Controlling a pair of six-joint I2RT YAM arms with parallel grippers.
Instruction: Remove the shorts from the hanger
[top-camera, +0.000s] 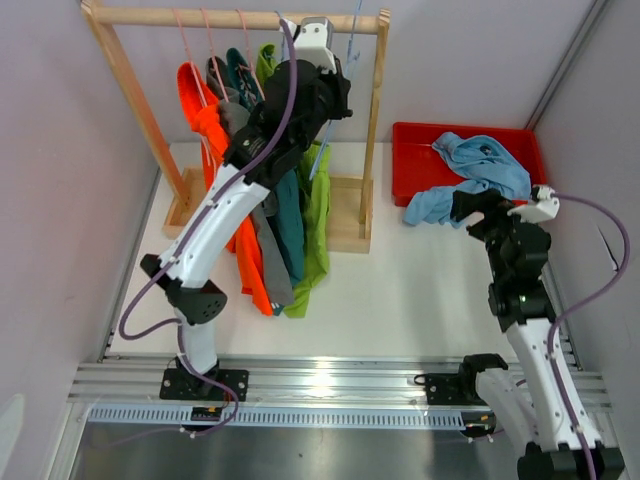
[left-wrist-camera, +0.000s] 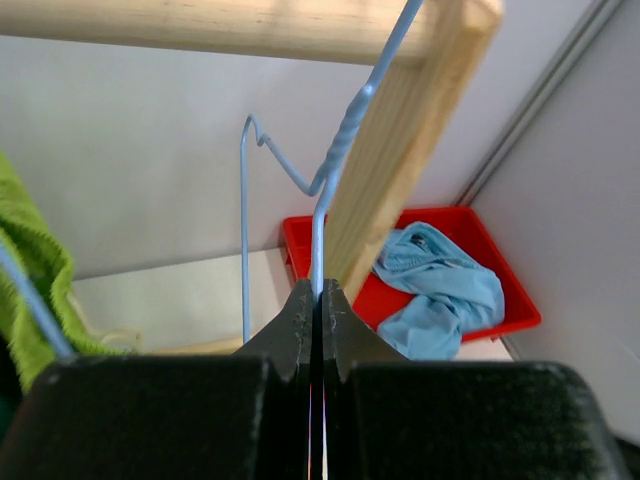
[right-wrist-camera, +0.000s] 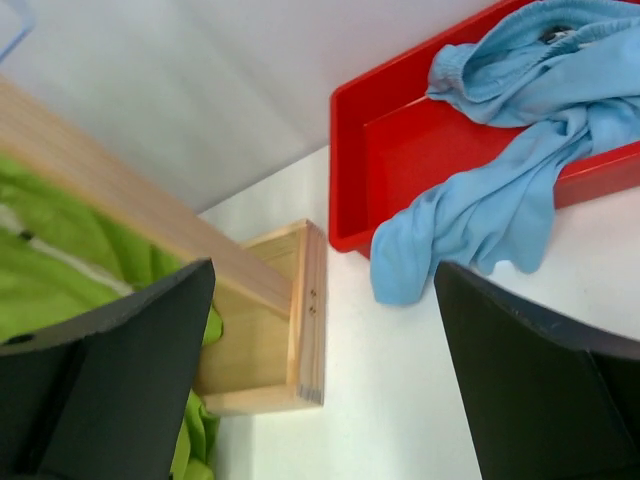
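Orange (top-camera: 205, 125), grey (top-camera: 265, 240), teal (top-camera: 290, 220) and lime green shorts (top-camera: 318, 215) hang on hangers from the wooden rack's rail (top-camera: 140, 15). The light blue shorts (top-camera: 480, 170) lie in the red tray (top-camera: 420, 135), one leg draped over its front edge. My left gripper (left-wrist-camera: 318, 290) is up by the rail's right end, shut on the wire of a blue hanger (left-wrist-camera: 320, 215) that shows no fabric. My right gripper (right-wrist-camera: 322, 268) is open and empty, high over the table just in front of the draped light blue shorts (right-wrist-camera: 510, 190).
The rack's right post (left-wrist-camera: 400, 160) stands just behind the left gripper. Its wooden foot (right-wrist-camera: 270, 330) lies on the table left of the right gripper. The red tray (right-wrist-camera: 400, 130) sits at the back right against the wall. Lime green fabric (left-wrist-camera: 25, 260) hangs left of the left gripper.
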